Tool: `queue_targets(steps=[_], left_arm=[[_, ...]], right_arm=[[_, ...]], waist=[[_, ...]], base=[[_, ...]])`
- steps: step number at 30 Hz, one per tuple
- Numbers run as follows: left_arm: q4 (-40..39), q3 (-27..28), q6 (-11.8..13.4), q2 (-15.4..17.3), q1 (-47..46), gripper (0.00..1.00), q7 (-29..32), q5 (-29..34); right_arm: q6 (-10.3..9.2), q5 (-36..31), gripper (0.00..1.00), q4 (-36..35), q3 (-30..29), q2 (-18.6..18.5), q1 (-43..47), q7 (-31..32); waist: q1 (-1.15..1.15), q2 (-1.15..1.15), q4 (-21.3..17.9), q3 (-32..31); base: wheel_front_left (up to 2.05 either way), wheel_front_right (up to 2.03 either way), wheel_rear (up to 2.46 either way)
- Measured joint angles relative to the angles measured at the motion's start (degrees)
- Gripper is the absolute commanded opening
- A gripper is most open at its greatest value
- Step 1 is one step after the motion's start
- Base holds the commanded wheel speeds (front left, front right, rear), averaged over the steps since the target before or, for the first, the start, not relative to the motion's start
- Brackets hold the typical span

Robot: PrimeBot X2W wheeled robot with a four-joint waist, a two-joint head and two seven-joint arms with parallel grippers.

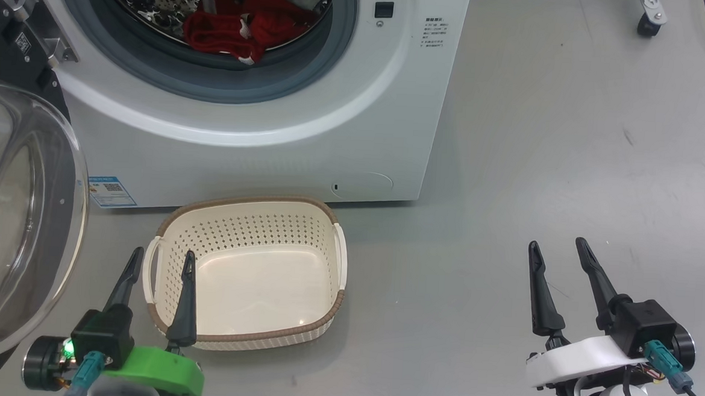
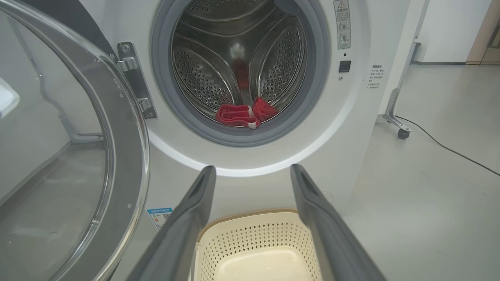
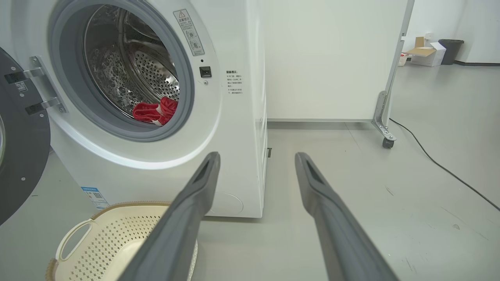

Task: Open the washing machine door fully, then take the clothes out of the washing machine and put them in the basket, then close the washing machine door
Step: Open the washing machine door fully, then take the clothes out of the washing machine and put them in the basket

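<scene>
The washing machine door (image 1: pixel 19 217) hangs wide open. The left claw (image 1: pixel 164 253) is spread wide, holding nothing, by the near edge of the basket (image 1: pixel 250 200). The red clothes (image 1: pixel 234 29) lie low inside the washing machine (image 1: pixel 270 151). The right claw (image 1: pixel 556 242) is wide and bare too. Next job, I think: reach inside and pinch the clothes.

Bright even indoor light; soft shadows; glare on steel drum (image 1: pixel 157 0); wrist views wide-angle, edges bowed; focus sharp.
</scene>
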Motion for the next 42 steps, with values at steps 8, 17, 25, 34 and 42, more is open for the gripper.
queue_targets(steps=[8,17,25,34,42], left_arm=[[0.42,-0.01,0.0,-0.07,0.0,1.0,0.0,0.0],[0.8,0.19,0.53,-0.11,0.01,1.0,-0.01,0.44],[0.87,0.19,0.69,-0.13,0.01,1.0,-0.01,0.43],[0.94,0.11,0.7,-0.2,0.02,1.0,-0.01,0.42],[1.11,0.01,0.76,-0.31,0.04,1.0,0.07,0.34]], right_arm=[[0.0,0.14,1.0,0.0,0.01,0.0,0.05,0.0],[0.01,0.14,1.0,0.0,0.04,-0.01,0.09,0.0],[0.01,0.41,1.0,0.01,0.2,-0.01,0.1,0.0],[0.01,1.0,1.0,0.01,0.43,-0.01,0.1,0.0],[0.01,1.0,1.0,0.0,0.42,-0.01,0.1,0.0]], waist=[[0.0,0.0,-0.19,-0.35],[0.0,0.0,-0.09,-0.72],[0.0,0.0,0.01,-0.81],[0.0,0.0,-0.01,-0.95],[0.0,0.0,0.2,-0.98]], base=[[0.79,-0.79,0.0],[1.07,-1.07,0.0],[0.84,-0.84,0.0],[0.48,-0.48,0.0],[0.13,-0.13,0.0]])
